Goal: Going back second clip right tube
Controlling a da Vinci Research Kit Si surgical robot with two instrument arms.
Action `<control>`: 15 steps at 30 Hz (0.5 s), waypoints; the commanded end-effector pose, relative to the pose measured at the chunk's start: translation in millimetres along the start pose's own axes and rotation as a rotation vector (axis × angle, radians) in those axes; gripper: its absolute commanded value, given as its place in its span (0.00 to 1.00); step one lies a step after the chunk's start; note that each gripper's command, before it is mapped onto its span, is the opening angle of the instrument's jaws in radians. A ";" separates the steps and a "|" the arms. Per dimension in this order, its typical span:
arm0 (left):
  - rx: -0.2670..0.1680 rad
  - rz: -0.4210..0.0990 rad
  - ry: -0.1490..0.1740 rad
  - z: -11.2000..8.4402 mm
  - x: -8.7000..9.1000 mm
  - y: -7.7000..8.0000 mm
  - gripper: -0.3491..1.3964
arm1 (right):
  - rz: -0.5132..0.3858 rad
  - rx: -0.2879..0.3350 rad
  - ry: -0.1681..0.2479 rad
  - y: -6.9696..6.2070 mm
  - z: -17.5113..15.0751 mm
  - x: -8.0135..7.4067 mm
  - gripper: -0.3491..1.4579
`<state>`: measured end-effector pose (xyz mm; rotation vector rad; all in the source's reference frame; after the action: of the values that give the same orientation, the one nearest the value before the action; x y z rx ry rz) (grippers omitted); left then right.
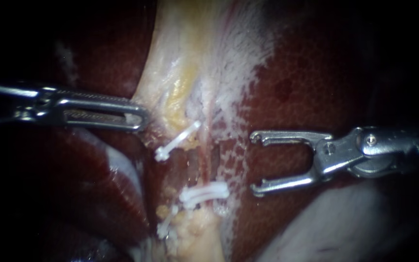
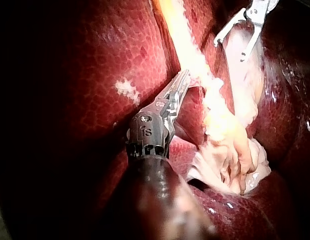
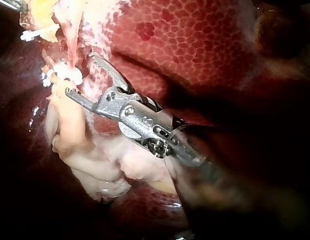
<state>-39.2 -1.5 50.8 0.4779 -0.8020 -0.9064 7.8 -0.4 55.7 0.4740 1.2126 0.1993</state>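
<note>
**Endoscope view.** Your right instrument [image 1: 254, 164] enters from the right with its jaws released and spread wide over the mottled liver [image 1: 316, 73]. Their tips point toward the right tube [image 1: 214, 157] and stand just beside it, apart from it. The right tube runs as a thin pink strand at the lower end of the pale tissue band [image 1: 185, 58]. The two stumps of a second, divided strand [image 1: 192, 162] lie just beside it, on the side of your left instrument [image 1: 141, 119].

The lower clip [image 1: 204, 191] crosses the right tube level with the lower jaw. It reads as a doubled white bar, and you cannot tell whether it is one clip or two. The upper clip [image 1: 178, 140] lies oblique across the upper stump of the second strand. A small third clip [image 1: 163, 225] sits further down, against the yellow fat [image 1: 192, 235].

Your left instrument enters from the left. Its jaws are clenched on the edge of the pale tissue band, which tents toward them.

**Right wrist view.** The lower clip lies just ahead of the parted jaw tips.

**Left wrist view.** The closed jaws meet the pale tissue band, with the liver on both sides.
</note>
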 end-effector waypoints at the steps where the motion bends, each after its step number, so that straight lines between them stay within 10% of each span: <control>1: 0.000 0.000 0.001 0.0 0.0 0.0 0.01 | 0.000 0.000 0.000 0.0 0.0 0.0 0.52; 15: -0.001 -0.004 0.007 0.6 0.2 0.2 0.02 | -0.007 0.003 0.001 0.0 -0.5 -0.2 0.52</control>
<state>-39.6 -1.6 51.4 0.4809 -0.7924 -0.9069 7.1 -0.4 55.7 0.4719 1.2150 0.1918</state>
